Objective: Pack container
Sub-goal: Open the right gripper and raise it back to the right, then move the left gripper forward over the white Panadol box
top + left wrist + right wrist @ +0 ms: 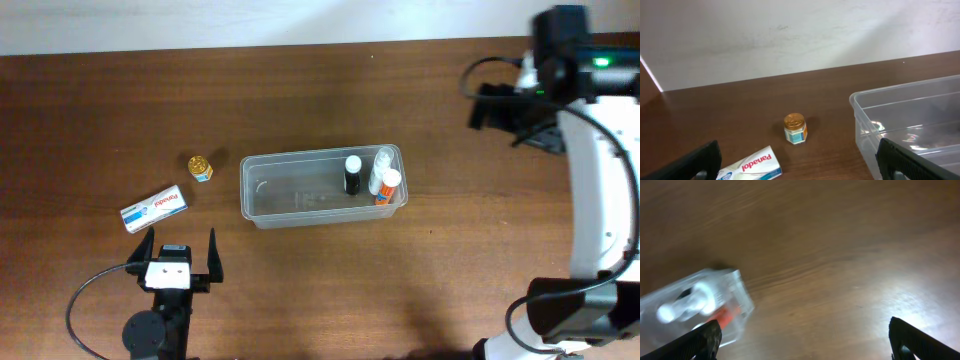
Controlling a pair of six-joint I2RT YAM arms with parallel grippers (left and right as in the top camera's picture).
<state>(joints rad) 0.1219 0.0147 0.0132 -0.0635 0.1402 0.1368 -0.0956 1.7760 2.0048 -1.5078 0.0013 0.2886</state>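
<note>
The clear plastic container [300, 158] sits mid-table. At its right end stand a black bottle with a white cap [352, 173], a clear white-capped bottle [383, 164] and a white-capped orange bottle [387, 187]. A small gold-lidded jar [200, 167] and a white Panadol box [156, 208] lie left of it. My left gripper [181, 252] is open and empty, just in front of the box. The left wrist view shows the jar [795, 128], the box [751, 166] and the container's corner [865, 107]. My right gripper [505, 108] is open and empty, high at the far right. The blurred right wrist view shows the container [735, 297].
A pale wall runs along the table's far edge [250, 30]. The white right arm [600, 180] stretches down the right side. A black cable [90, 295] loops by the left arm's base. Bare wood lies in front of and behind the container.
</note>
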